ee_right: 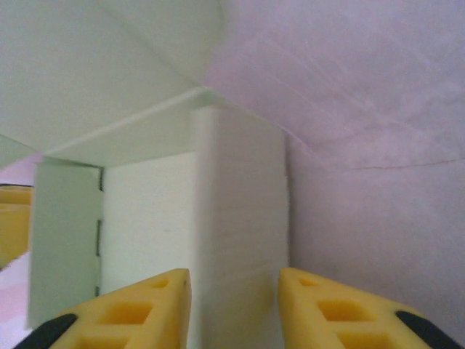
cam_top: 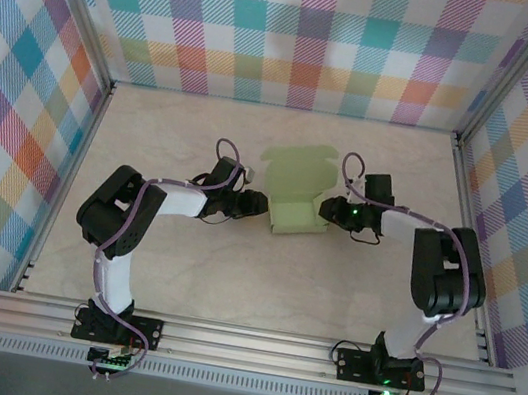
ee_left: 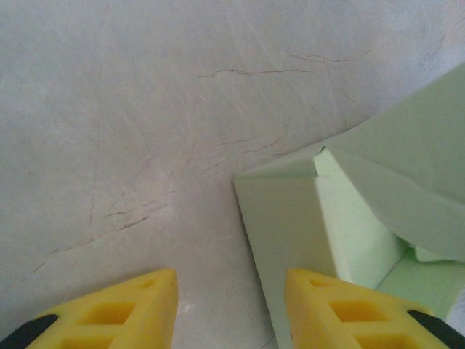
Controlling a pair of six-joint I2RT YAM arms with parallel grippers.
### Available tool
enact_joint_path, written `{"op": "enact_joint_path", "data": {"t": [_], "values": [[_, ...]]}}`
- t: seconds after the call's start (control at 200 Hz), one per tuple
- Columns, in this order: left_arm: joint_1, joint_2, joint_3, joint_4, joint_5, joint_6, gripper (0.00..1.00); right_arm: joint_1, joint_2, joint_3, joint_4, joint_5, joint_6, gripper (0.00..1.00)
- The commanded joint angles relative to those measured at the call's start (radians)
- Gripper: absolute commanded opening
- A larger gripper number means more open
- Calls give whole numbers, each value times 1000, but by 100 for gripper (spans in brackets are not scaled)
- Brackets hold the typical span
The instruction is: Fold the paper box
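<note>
Box (cam_top: 294, 213) sitting mid-table (cam_top: 259, 288), half folded, lid standing open on far side, long axis running arm to arm. Right gripper (ee_right: 234, 287) straddling right end wall, fingers narrow, clamping or not unclear. Left gripper (ee_left: 231, 291) hovering just beside left end, fingers parted, empty.

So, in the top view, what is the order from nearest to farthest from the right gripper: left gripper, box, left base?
1. box, at the fingertips of the right gripper.
2. left gripper, on the box's opposite side.
3. left base, at the near edge of the table.
</note>
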Motion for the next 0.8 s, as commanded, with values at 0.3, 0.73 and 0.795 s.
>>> {"op": "enact_joint_path", "data": {"t": [0.3,0.73,0.795], "values": [[-15,-53,-66,116,3,-2,46,-41,-41,-28,76,-39,110,42],[-22,24,-44,160,63,-62,48,-79,64,-9,109,-143,115,39],[-22,24,-40,154,63,-62,48,-79,75,-4,106,-141,111,38]]}}
